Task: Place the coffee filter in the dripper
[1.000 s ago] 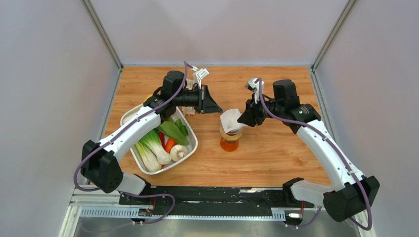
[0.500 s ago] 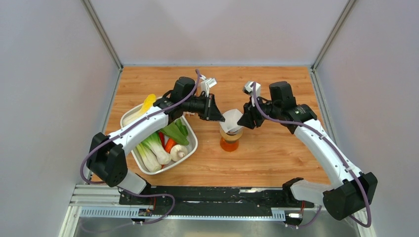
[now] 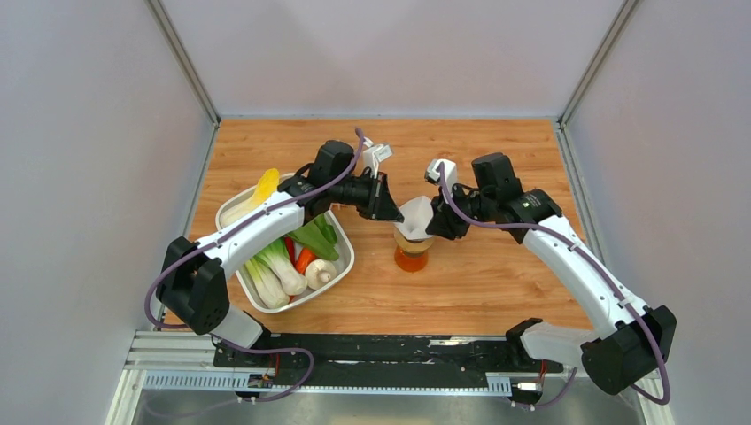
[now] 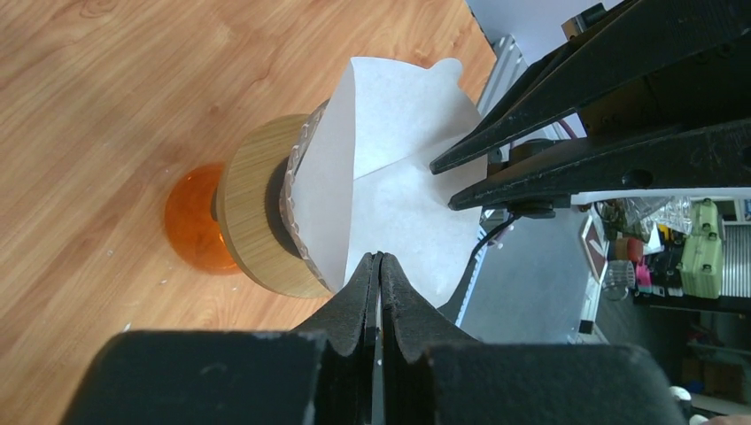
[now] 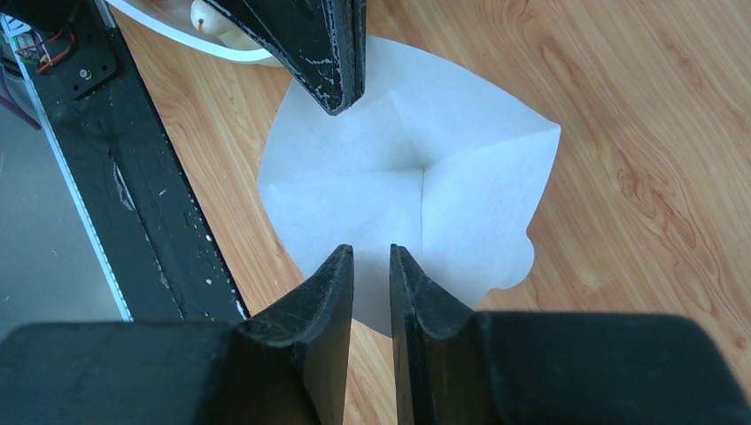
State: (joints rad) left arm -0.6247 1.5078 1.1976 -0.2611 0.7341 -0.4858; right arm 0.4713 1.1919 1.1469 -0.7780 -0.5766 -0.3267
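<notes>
Left tool (image 4: 376, 258) is squeezed shut, tips nipping the rim of the coffee filter (image 4: 390, 150) on its side. Right tool (image 5: 370, 252) faces it across the paper w/ only a thin slit btw its fingers. The filter's edge runs into that slit, but can't tell if it's pinched or just straddled. Filter is a white cone, point down in the mouth of the dripper (image 4: 257, 208), most of the paper standing above the tan ring collar. Dripper sits on an orange glass vessel (image 4: 190, 221) mid tabletop (image 4: 106, 106). Left arm reaches in over a white tray (image 3: 348, 257) of veg.

Why held so, my read: one tool each side of the rim spreads the folded cone & keeps it centred, so the paper can go down the funnel w/o collapsing or tipping out. Thin paper, so a light rim nip should do; a harder squeeze would prob crease it.

Vs 1 s ago: the left tool hung short of the filter, not touching, and only the right tool had the paper, which sat flatter & tilted over the dripper. Half a sec ago the left tool had come up beside it. Now both tools meet at the filter, right arm has swung in toward the vessel, and the paper looks more opened & lower. Not fully seated yet, I'd say.
</notes>
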